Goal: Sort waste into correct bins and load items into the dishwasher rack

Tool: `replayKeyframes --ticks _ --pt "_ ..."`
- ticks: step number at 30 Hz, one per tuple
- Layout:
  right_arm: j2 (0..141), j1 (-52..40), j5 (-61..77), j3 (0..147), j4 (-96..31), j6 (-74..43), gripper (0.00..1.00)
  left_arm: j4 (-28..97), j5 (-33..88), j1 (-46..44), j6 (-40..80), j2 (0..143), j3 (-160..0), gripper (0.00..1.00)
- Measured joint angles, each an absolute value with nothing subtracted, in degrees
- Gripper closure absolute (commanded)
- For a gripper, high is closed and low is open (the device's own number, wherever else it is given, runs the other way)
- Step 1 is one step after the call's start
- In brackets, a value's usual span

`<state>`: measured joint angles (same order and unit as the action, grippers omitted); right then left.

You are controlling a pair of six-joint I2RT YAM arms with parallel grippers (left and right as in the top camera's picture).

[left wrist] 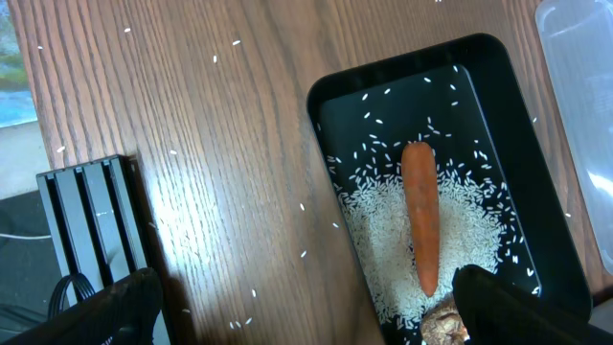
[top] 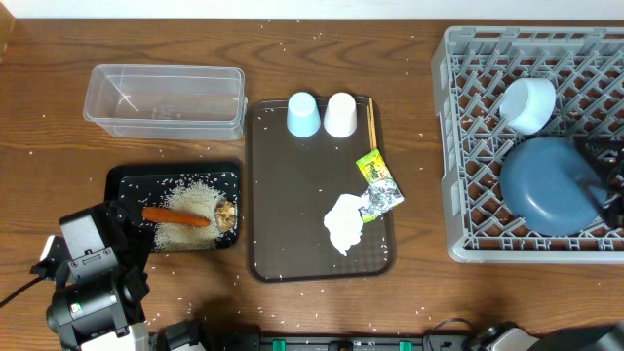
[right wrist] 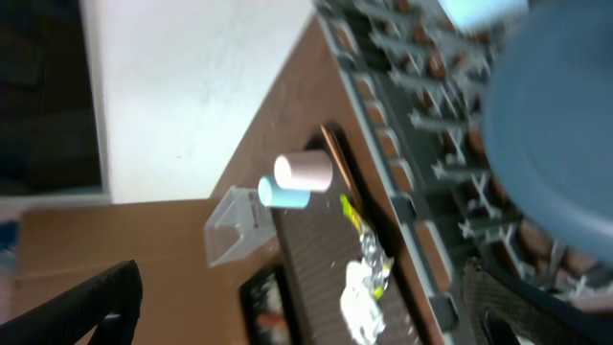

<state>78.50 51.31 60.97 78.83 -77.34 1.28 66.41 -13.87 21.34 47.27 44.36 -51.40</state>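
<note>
The black tray (top: 122, 180) holds white rice (top: 190, 200), an orange carrot (top: 175, 216) and a brown lump (top: 226, 213). My left gripper (left wrist: 311, 321) hovers open at that tray's near edge, one finger above the tray's left end, beside the carrot (left wrist: 420, 225). The clear tub (top: 166, 97) looks bare. On the brown serving tray (top: 292, 175) stand a pale-blue cup (top: 303, 114), a white cup (top: 340, 114), chopsticks (top: 370, 122), wrappers (top: 378, 185) and a tissue (top: 343, 224). The grey rack (top: 468, 146) holds a pale bowl (top: 528, 104) and a dark-blue plate (top: 546, 185). My right gripper (right wrist: 311, 311) is open beside the plate (right wrist: 556, 134).
Rice grains (top: 322, 44) lie scattered over the wooden table. The left arm's body (top: 93, 283) fills the front left corner. The right arm's dark parts (top: 604, 171) show at the rack's right side. A white wall (right wrist: 192, 86) lies behind the table.
</note>
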Motion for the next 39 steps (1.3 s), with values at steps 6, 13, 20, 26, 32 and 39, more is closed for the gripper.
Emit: replayKeyframes --ticks 6,13,20,26,32,39 --pt "70.3 50.8 58.4 81.6 -69.8 -2.5 0.02 66.4 -13.9 21.3 47.3 44.4 -51.4 0.02" --pt "68.7 39.5 47.1 81.8 -58.5 -10.0 0.05 66.4 -13.9 21.3 47.3 44.4 -51.4 0.02" --pt "74.8 19.6 27.4 81.8 -44.6 -14.9 0.91 66.4 -13.9 21.3 47.3 44.4 -51.4 0.02" --pt "85.5 9.7 9.5 81.9 -39.1 -17.0 0.99 66.4 -13.8 21.3 47.3 44.4 -51.4 0.02" --pt "99.4 8.5 -3.1 84.1 -38.9 -17.4 0.99 66.4 -13.8 21.3 47.2 44.4 -51.4 0.02" --pt "106.7 9.1 -7.6 87.6 -39.4 -16.9 0.99 66.4 -13.9 21.3 47.3 44.4 -51.4 0.02"
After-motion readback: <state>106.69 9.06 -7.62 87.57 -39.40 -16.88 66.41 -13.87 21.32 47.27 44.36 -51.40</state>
